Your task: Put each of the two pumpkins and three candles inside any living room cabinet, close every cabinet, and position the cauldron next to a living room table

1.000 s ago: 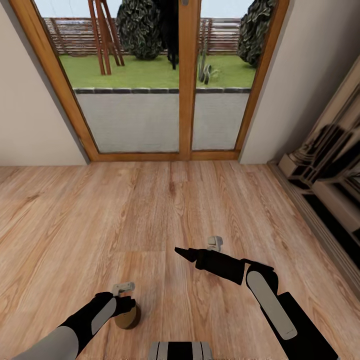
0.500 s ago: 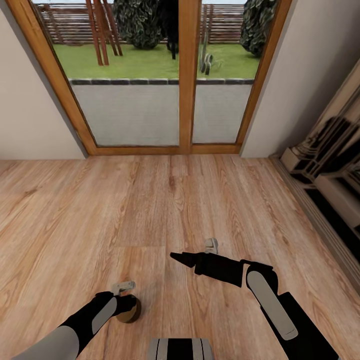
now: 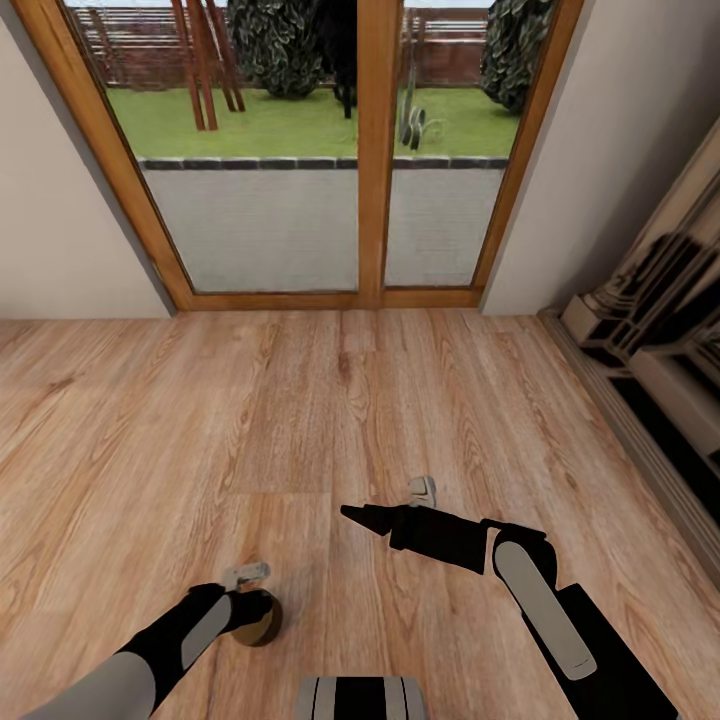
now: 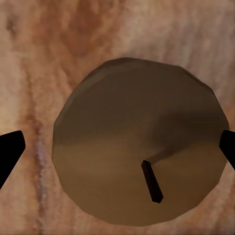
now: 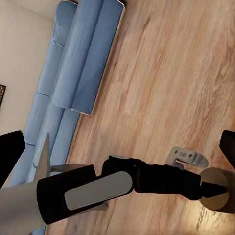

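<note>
The left claw (image 3: 262, 612) is hanging directly over a candle (image 3: 258, 628) standing on the wooden floor (image 3: 300, 420), fingers spread either side. The right claw (image 3: 352, 514) is hovering released. No writing is showing anywhere.

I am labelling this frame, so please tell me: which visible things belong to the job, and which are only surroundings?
Belongs to the job:
- short grey-beige cylindrical candle with dark wick, standing on the wooden floor
- left claw, fingers on either side of the candle

Only surroundings:
- long blue sofa
- wood-framed glass patio door
- right claw
</note>
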### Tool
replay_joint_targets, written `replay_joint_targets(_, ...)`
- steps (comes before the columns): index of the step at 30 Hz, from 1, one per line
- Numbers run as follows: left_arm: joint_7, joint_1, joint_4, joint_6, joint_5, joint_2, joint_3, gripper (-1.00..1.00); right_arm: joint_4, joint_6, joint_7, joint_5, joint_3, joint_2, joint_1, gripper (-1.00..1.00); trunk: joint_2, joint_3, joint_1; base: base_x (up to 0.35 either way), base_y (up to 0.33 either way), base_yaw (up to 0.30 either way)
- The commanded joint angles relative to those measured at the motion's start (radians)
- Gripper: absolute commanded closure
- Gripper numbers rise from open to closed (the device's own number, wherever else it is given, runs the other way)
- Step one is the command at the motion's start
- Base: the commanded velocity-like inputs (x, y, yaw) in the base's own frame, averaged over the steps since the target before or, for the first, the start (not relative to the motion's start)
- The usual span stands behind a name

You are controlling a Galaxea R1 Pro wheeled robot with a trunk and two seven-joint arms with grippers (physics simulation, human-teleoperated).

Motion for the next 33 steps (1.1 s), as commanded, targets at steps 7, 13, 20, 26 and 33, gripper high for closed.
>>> replay_joint_targets(7, -0.025, 0.0, -0.004, 0.002, 0.005, 0.007, -0.007, -1.0, 0.0, 0.002, 0.002, 0.0, 0.0, 0.0, -0.001, -1.0, 0.0, -0.001, 0.0, 0.0, 0.0, 0.0)
replay_joint_targets(13, -0.027, 0.0, -0.005, 0.002, 0.005, 0.008, -0.006, -1.0, 0.0, 0.002, 0.002, 0.0, 0.0, 0.0, -0.001, -1.0, 0.0, -0.001, 0.0, 0.0, 0.0, 0.0)
replay_joint_targets(20, -0.028, 0.0, -0.005, 0.003, 0.005, 0.006, -0.006, -1.0, 0.0, 0.002, 0.001, 0.0, 0.0, 0.0, -0.001, -1.0, 0.0, -0.001, 0.0, 0.0, 0.0, 0.0)
replay_joint_targets(26, -0.028, 0.0, -0.005, 0.003, 0.006, 0.005, -0.007, -1.0, 0.0, 0.002, 0.0, 0.0, 0.0, 0.004, -0.001, -1.0, 0.0, -0.001, 0.0, 0.0, 0.0, 0.0)
replay_joint_targets(33, -0.028, 0.0, -0.005, 0.003, 0.007, 0.002, -0.007, -1.0, 0.0, 0.002, 0.0, 0.001, 0.0, 0.004, -0.001, -1.0, -0.001, -0.009, 0.001, 0.0, 0.0, 0.0)
